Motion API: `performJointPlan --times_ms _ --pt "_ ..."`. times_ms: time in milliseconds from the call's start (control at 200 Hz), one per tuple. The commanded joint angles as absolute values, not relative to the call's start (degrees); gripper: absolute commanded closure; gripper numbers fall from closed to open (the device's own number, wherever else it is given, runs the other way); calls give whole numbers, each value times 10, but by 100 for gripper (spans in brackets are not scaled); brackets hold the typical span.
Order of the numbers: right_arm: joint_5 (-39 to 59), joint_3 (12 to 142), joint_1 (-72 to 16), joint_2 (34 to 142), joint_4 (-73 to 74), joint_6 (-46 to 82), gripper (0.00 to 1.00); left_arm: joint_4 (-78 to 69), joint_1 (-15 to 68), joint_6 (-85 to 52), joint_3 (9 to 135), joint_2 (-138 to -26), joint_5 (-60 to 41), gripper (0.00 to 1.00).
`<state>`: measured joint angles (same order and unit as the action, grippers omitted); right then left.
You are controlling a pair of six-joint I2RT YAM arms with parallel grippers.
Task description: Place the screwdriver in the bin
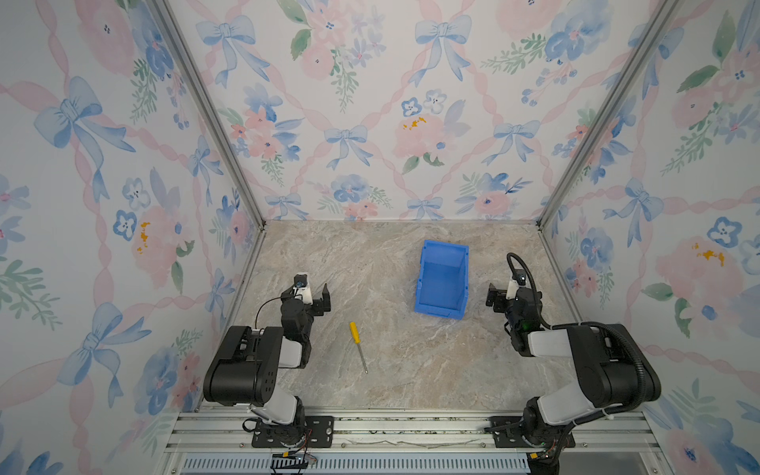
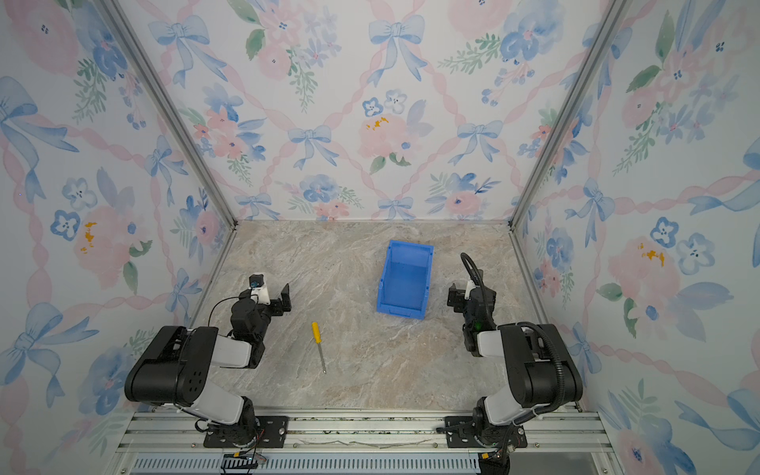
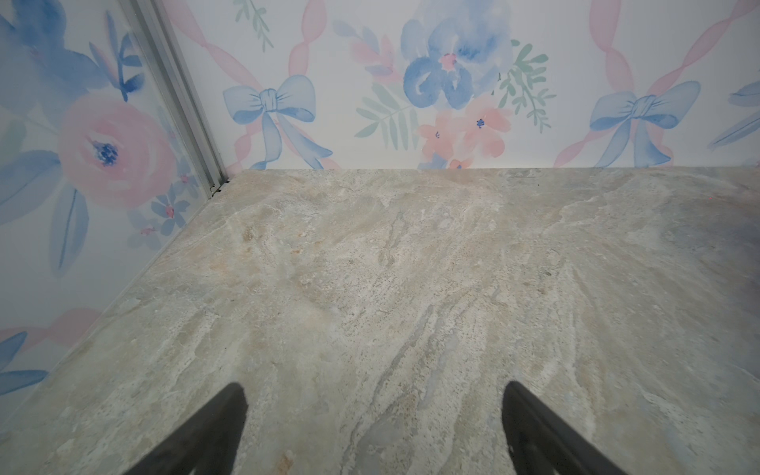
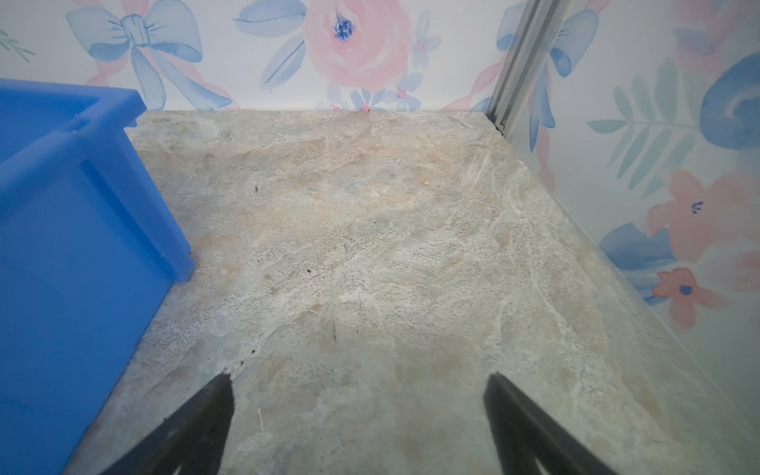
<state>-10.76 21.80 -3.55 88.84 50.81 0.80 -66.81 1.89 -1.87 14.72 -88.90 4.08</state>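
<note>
Screwdriver lying free, both arms standing off.
In both top views the screwdriver (image 1: 359,348) is lying on the surface (image 1: 411,370) near the left gripper (image 1: 312,290), well apart from the bin (image 1: 446,245). In the left wrist view the fingers (image 3: 214,432) are gaping wide and empty, probably readying a grasp. In the right wrist view the right gripper (image 4: 360,377) is likewise gaping empty beside the bin.

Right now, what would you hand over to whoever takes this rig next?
Left end effector: open, empty.
Right end effector: open, empty, beside the blue plastic rectangular bin.
Slim yellow-handled, silver-shafted screwdriver: flat on the marbled tabletop, nearer the left end effector, untouched.
Bin: empty.
Done: nothing.
Left: grasp screwdriver, carry it over, release into bin.
</note>
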Motion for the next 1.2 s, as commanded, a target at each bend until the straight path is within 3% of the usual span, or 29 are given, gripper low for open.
performJointPlan --times_ms 0,665,825,1055,1195 --pt "-104 228 -35 885 511 6 3 -682 22 -8 141 -895 49 3" --pt "-104 229 -37 881 510 5 3 -682 13 -15 140 -893 34 3" --pt "-118 252 -49 841 429 -6 3 -675 13 -30 139 -880 75 3" --pt "-164 192 -49 770 466 10 3 -675 14 -27 125 -847 73 2" --pt "-152 200 -52 720 361 15 3 -666 22 -27 117 -823 101 3"
